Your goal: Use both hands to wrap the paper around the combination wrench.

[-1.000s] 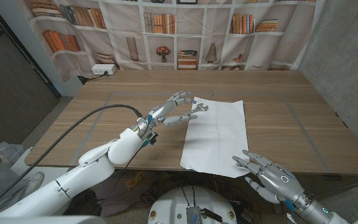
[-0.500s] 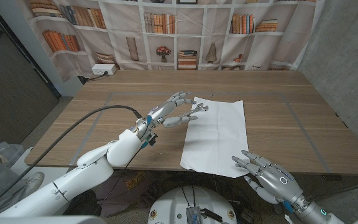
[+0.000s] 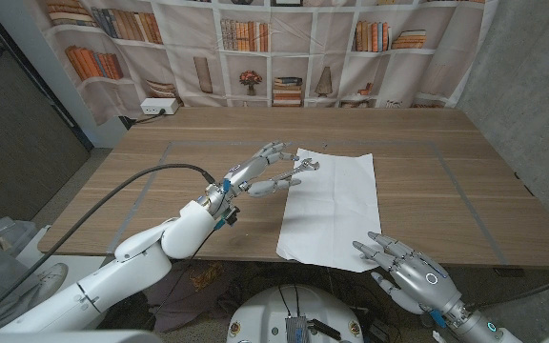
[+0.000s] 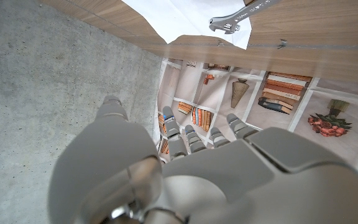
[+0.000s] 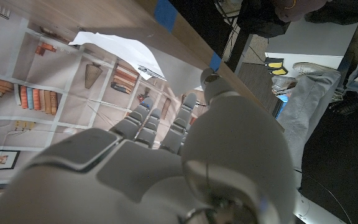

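A white sheet of paper (image 3: pixel 336 205) lies on the wooden table (image 3: pixel 427 181), reaching from mid-table to the front edge. A small silver combination wrench (image 3: pixel 305 168) lies at the paper's far left corner. My left hand (image 3: pixel 265 171) hovers just left of the wrench with its fingers spread and nothing in them. The left wrist view shows the wrench (image 4: pixel 232 18) on the paper's (image 4: pixel 179 14) corner, apart from the fingers (image 4: pixel 188 138). My right hand (image 3: pixel 403 272) is open at the front edge, by the paper's near right corner. The paper (image 5: pixel 114 46) also appears in the right wrist view.
A white power strip (image 3: pixel 155 108) sits at the table's far left corner. Thin tape lines (image 3: pixel 165 152) mark the tabletop, and blue tape (image 5: pixel 164 12) marks its front edge. A bookshelf backdrop hangs behind, with a concrete wall (image 3: pixel 532 86) to the right.
My right hand has sunk slightly lower and a little toward the left at the front edge. The left hand, the wrench and the paper have stayed where they were.
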